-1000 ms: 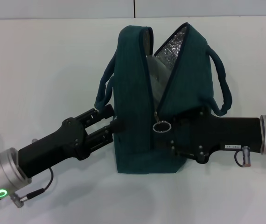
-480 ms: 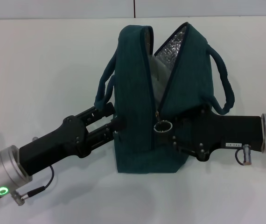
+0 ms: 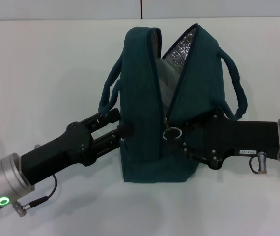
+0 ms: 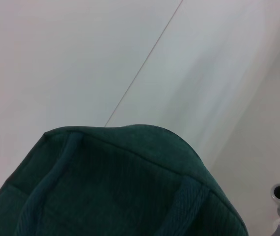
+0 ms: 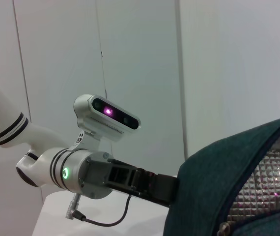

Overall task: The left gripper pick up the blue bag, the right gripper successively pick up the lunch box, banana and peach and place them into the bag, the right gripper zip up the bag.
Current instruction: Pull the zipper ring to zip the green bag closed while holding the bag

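White surface [image 3: 42,73] is occupied by the blue bag [image 3: 145,147], with the left gripper [image 3: 122,125] open at its side; the right gripper [image 3: 175,135] fingers are closed on its ring zip pull [image 3: 173,132].

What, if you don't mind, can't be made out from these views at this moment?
- Contents of the blue bag: head view shows only foil lining through the gap; its fabric walls hide the rest.
- Right gripper fingertips at the zip pull: dark against the bag, so its grip is unclear.
- Left gripper fingertips: pressed against the bag's side, contact unclear; the left wrist view shows fabric but no fingertips.

Bright, even light; soft shadows under the blue bag [image 3: 154,123], little glare
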### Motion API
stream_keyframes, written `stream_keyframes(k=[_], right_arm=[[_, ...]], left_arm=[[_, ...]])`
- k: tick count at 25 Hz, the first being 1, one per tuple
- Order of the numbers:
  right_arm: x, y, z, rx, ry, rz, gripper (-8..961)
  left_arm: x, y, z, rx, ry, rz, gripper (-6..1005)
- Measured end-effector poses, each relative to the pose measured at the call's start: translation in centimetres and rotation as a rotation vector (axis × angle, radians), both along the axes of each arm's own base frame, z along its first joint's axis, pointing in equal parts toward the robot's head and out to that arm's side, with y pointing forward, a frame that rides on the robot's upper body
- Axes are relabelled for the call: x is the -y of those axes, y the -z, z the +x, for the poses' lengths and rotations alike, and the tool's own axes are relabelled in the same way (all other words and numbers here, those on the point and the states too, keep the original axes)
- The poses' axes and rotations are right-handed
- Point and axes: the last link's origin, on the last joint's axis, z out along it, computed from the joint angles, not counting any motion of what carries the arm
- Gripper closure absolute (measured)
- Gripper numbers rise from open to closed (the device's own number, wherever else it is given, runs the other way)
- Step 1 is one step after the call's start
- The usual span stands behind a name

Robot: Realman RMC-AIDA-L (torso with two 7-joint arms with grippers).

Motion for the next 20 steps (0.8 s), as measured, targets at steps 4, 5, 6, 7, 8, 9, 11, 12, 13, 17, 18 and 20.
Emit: stream_keyframes(k=[4, 5, 6, 7, 8, 9, 11, 12, 13, 17, 18, 20], right_arm=[[0.0, 0.0, 0.0, -0.001, -0.004, -0.002, 705], [0.1, 0.0, 0.0, -0.001, -0.009, -0.002, 706], [0.2, -0.1, 0.0, -0.002, -0.016, -0.002, 707], [0.3, -0.1, 0.0, -0.003, -0.023, -0.001, 707], [0.4, -0.1, 0.0, -0.004, -0.028, 0.000, 708], [0.4, -0.1, 0.1, -0.005, -0.030, 0.001, 709], [0.4, -0.1, 0.1, -0.006, -0.032, 0.004, 775], [0.4, -0.1, 0.1, -0.006, -0.032, 0.004, 808], [0.5, -0.1, 0.1, -0.006, -0.031, 0.004, 841], [0.7, -0.4, 0.2, -0.016, -0.037, 0.004, 948], [0.7, -0.7, 0.1, -0.025, -0.041, 0.008, 948], [1.0, -1.6, 0.3, -0.053, -0.044, 0.028, 948]], left_arm=[[0.0, 0.0, 0.0, 0.000, 0.000, 0.000, 355], [0.0, 0.0, 0.0, 0.000, 0.000, 0.000, 355], [0.0, 0.0, 0.0, 0.000, 0.000, 0.000, 355], [0.0, 0.0, 0.0, 0.000, 0.000, 0.000, 355], [0.0, 0.0, 0.0, 0.000, 0.000, 0.000, 355], [0.0, 0.0, 0.0, 0.000, 0.000, 0.000, 355], [0.0, 0.0, 0.0, 0.000, 0.000, 0.000, 355], [0.0, 0.0, 0.0, 0.000, 0.000, -0.001, 355], [0.0, 0.0, 0.0, 0.001, -0.001, -0.001, 355], [0.1, 0.1, 0.0, 0.002, -0.002, -0.002, 357], [0.1, 0.1, 0.0, 0.002, -0.003, -0.003, 358], [0.2, 0.1, -0.1, 0.002, -0.004, -0.003, 361]])
